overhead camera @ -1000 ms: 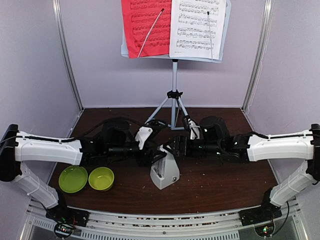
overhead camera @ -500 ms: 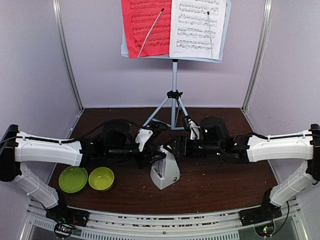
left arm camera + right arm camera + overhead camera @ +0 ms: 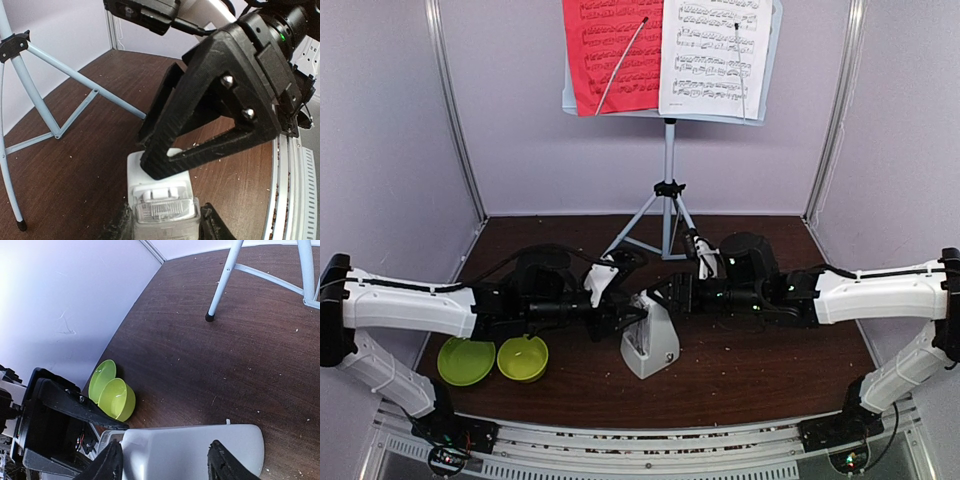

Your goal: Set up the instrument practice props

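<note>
Both grippers meet at the metronome point(image 3: 652, 348), which stands on the table point(image 3: 770, 350) approx midway btwn the 2 arms.

Left gripper point(image 3: 166, 226) comes in from the left. The metronome's clear cover sits right btwn its fingers point(image 3: 214, 227), w/ pads against both sides of the cover. So it has hold of it, jaws part-way apart & the cover filling the gap.

Right gripper point(image 3: 165, 465) comes in from the opposite side. Its fingers point(image 3: 219, 460) straddle the metronome, and from the left wrist cam one black finger's tip is down on the end farthest from the left gripper's fingers. Jaws are part-way apart; can't tell if they pinch it or just sit either side. The 2 grippers are v. close over the metronome; can't tell if they touch each other.

Music stand point(image 3: 668, 150) is beyond both grippers at the back of the table, tripod legs spread & its desk high above them. Red sheet point(image 3: 610, 50) is on the desk's left half and white sheet point(image 3: 715, 50) on the right half, side by side, w/ a thin rod across each.

2 green bowls point(image 3: 523, 357) sit behind the left gripper, alongside its forearm twd the near edge, side by side w/ rims touching.
</note>
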Controlling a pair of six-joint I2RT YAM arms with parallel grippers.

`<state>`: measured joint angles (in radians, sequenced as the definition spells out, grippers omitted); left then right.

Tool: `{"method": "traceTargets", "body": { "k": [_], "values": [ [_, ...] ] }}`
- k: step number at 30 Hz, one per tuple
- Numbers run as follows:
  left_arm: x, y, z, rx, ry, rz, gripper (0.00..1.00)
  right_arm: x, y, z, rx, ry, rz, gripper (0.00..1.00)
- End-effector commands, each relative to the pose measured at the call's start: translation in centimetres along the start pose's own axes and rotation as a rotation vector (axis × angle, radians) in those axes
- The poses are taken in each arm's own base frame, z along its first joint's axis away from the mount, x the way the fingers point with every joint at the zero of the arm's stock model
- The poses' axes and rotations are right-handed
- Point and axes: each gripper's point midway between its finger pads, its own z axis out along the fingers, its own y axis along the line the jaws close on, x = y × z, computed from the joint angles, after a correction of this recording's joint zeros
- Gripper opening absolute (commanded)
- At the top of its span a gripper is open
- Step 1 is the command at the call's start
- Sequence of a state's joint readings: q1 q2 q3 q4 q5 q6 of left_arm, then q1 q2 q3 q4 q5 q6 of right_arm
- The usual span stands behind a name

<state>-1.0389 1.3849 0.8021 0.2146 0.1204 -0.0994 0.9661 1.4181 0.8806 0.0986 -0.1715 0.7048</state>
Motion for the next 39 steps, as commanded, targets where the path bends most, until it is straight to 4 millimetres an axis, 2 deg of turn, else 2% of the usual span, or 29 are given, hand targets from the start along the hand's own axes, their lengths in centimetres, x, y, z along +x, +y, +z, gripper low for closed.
{"method": "traceTargets", "body": {
  "k": [1,5,8,11,16,18,22,28,34,39],
  "values": [
    [0.7,-0.7,-0.8,0.016,0.006,0.028,0.15,6.6,-8.7,-0.4,0.305,0.205,-0.026,0.57],
    [0.4,-0.7,-1.4,0.008,-0.005,0.027,0.15,6.7,-8.9,-0.4,0.308,0.211,-0.03,0.57],
    [-0.8,-0.3,-2.5,-0.018,-0.041,0.006,0.15,6.1,-8.0,-0.3,0.277,0.201,-0.043,0.58],
    [-1.7,1.0,-4.1,-0.077,-0.032,-0.021,0.15,5.1,-6.9,-0.2,0.254,0.189,-0.058,0.6],
    [-0.7,4.5,-6.1,-0.178,0.047,-0.069,0.18,4.0,-5.2,0.0,0.216,0.174,-0.071,0.63],
    [0.2,6.8,-6.4,-0.23,0.093,-0.111,0.19,3.5,-4.7,0.0,0.205,0.164,-0.075,0.63],
    [2.5,10.4,-5.6,-0.284,0.231,-0.211,0.21,2.7,-3.6,-0.2,0.182,0.153,-0.086,0.65],
    [3.8,14.4,-3.0,-0.324,0.38,-0.285,0.24,1.3,-2.2,-0.7,0.16,0.125,-0.1,0.67],
    [7.4,18.4,-1.2,-0.367,0.536,-0.402,0.25,-0.9,-0.5,-1.5,0.143,0.078,-0.104,0.69],
    [11.4,20.3,-0.7,-0.392,0.693,-0.509,0.25,-2.3,0.4,-2.4,0.14,0.048,-0.114,0.7]
  ]
}}
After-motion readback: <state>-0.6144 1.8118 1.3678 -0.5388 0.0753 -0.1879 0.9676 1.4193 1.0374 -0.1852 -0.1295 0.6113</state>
